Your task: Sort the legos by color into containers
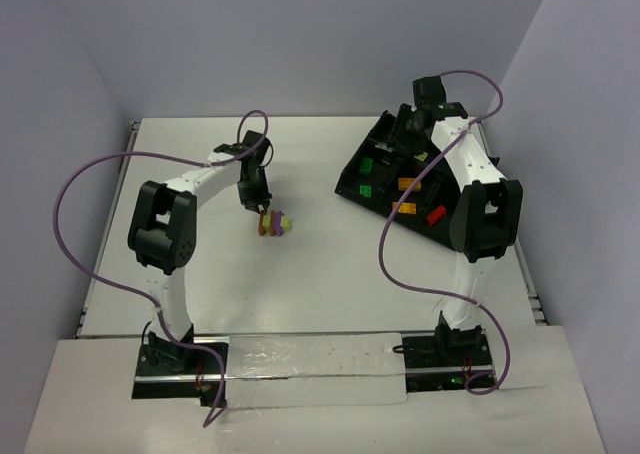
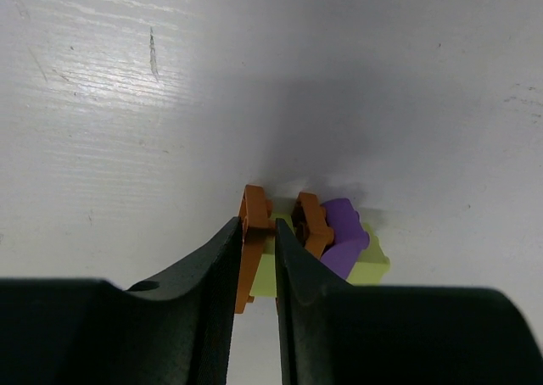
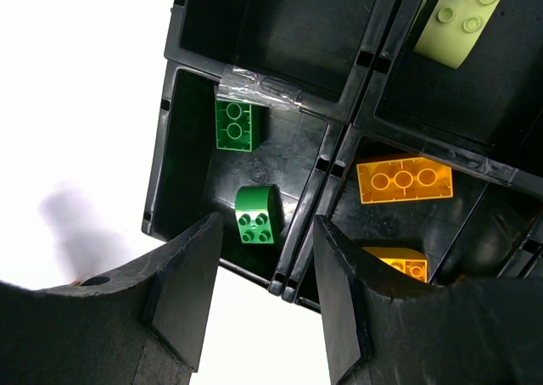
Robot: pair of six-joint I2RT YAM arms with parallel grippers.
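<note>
- The tray (image 1: pixel 347 184) holds green, orange and red legos (image 3: pixel 405 180), sorted.
- Left of the tray, a cluster (image 1: pixel 273 223) remains; the left gripper (image 2: pixel 257 228) is closing on it.
- The right gripper (image 3: pixel 267 224) is released.

- A white table (image 1: pixel 330 284) is seen, its painted top faintly streaked and scuffed.
- A short dark scratch (image 2: pixel 153 53) is marked on the table's surface – a thin, nearly upright line.
- A strip of clear, crinkled film (image 1: pixel 310 369) is laid flat along the table's near edge.
- Pale grey-lilac walls (image 1: pixel 300 34) are set around the table – behind it and at both sides.
</note>
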